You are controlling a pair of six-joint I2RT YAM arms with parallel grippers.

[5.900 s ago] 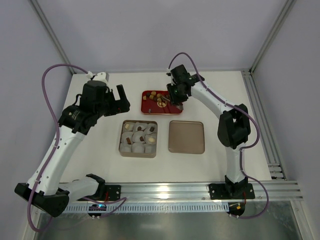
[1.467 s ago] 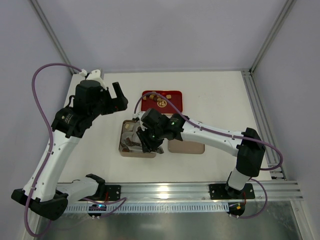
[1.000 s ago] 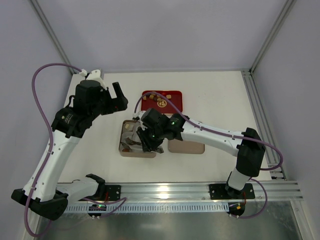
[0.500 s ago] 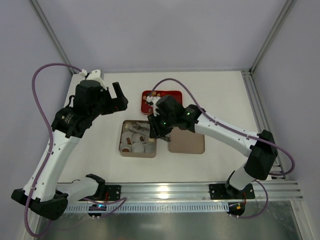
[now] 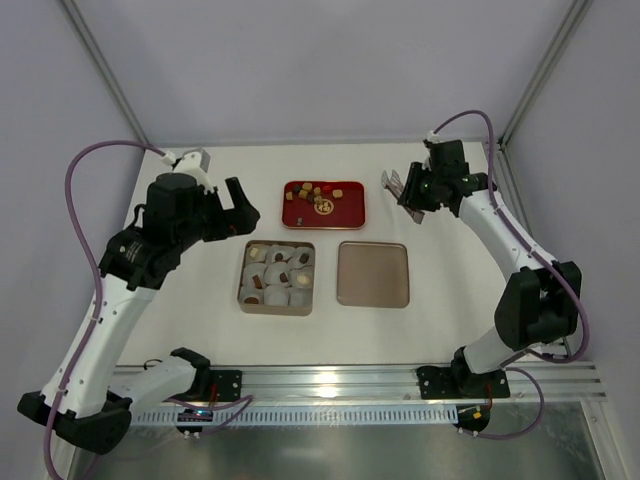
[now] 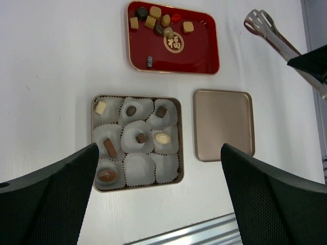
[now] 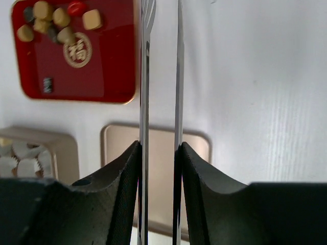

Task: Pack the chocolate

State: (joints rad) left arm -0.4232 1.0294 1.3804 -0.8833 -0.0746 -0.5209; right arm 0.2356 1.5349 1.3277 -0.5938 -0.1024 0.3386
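Observation:
Loose chocolate lies clustered at the back of a red tray. More pieces sit in white paper cups inside the tan tin; two cups in its near row hold nothing. My right gripper hangs right of the tray, shut on metal tongs. The tong tips point toward the tray with nothing between them. My left gripper hovers high, left of the tray, open and empty.
The tin's flat tan lid lies right of the tin. A metal rail runs along the table's near edge. Frame posts stand at the back corners.
My right arm has swung the tongs away from the tin to the back right, beside the tray. The left arm barely shifted.

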